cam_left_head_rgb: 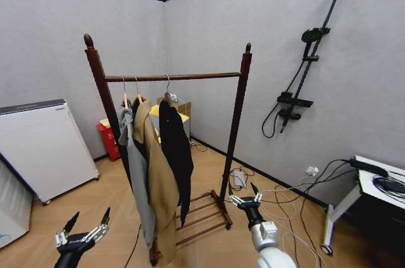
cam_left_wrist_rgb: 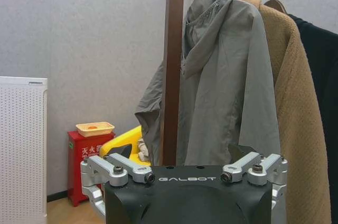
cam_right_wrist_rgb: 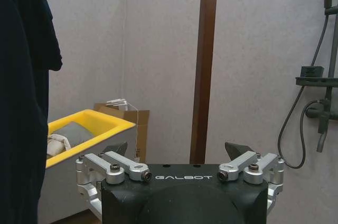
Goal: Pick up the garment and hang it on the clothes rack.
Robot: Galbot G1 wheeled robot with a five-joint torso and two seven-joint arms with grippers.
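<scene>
I'm reading "GALBOT" in pale capitals on the black housing of the left gripper [cam_left_wrist_rgb: 186, 168], printed dead centre on the wrist block between the two silver finger mounts. Same word, "GALBOT", on the right gripper [cam_right_wrist_rgb: 178, 167], same spot on its black body. Over beyond the left gripper there's a red box [cam_left_wrist_rgb: 87, 166] on the floor against the wall, with white Chinese characters on its front; I make out "灭火" on the top line, and the line under it is too small for me to read. I can't pick out any other lettering.
</scene>
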